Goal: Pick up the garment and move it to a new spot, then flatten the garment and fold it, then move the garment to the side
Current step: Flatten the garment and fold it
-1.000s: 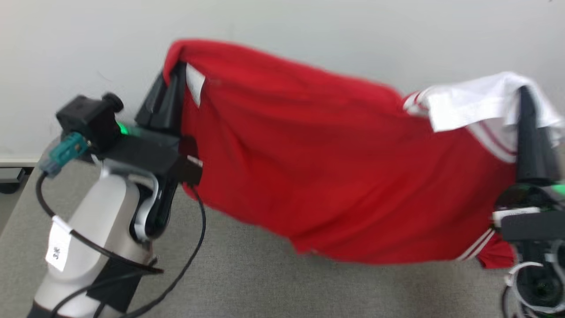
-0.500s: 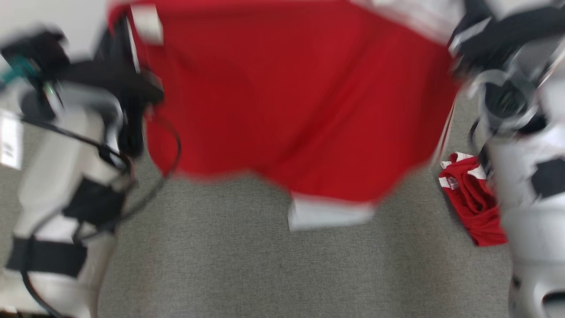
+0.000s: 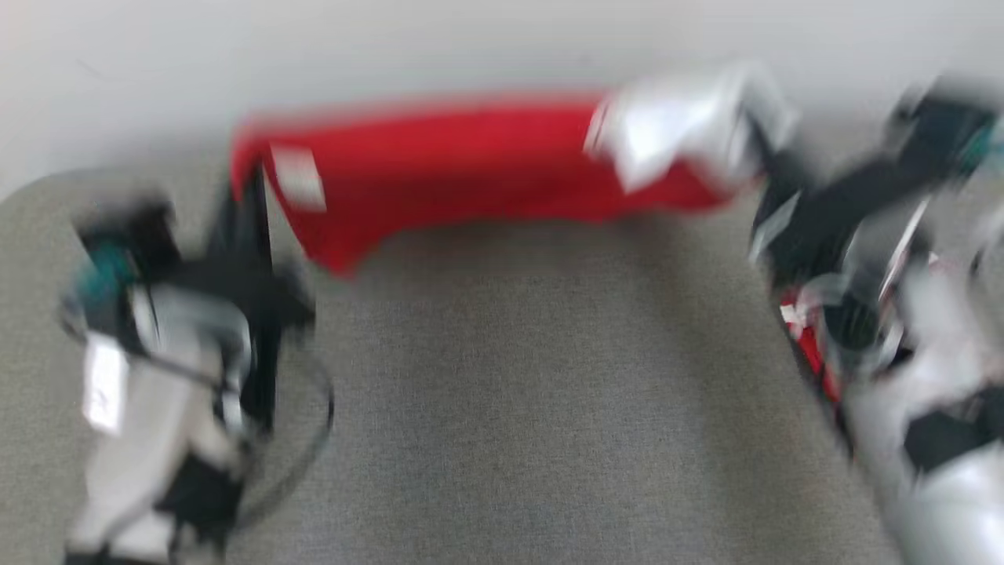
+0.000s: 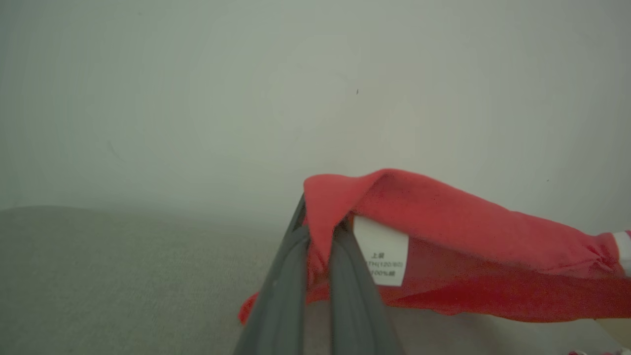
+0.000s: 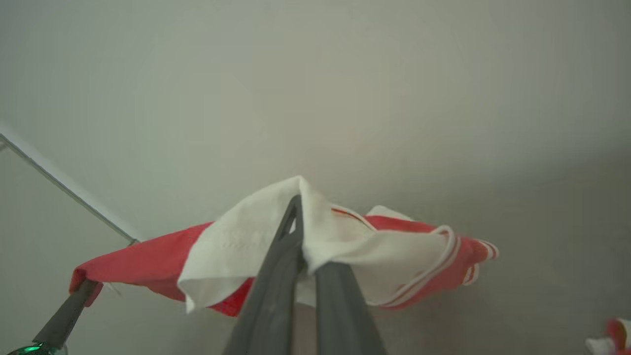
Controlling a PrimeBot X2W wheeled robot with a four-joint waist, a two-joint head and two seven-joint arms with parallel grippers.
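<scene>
Garment [image 3: 471, 169] up and stretched wide: red fabric pulled into a long band between the two grippers, over the far side of the grey table [image 3: 510, 408], with the pale wall [image 3: 392, 47] behind. The head view is badly blurred, so the detail comes from the wrists.

Left gripper [image 4: 320, 231]: jaws clamped tight on a red corner, with fabric peaking over the fingertips. A white label [image 4: 387, 251] hangs just beside them, on the right of that view.

Right gripper [image 5: 298, 217]: jaws pinched on the white part [image 5: 236, 241] of the garment, which drapes down both sides of the fingers. Red-and-white striped trim spills off beyond it. From the right wrist, the red band runs away to the left gripper at its far end.

The garment sags between the two holds. Whether its lower edge touches the table cannot be told. A small red heap [image 3: 812, 357] lies on the table by the right arm.
</scene>
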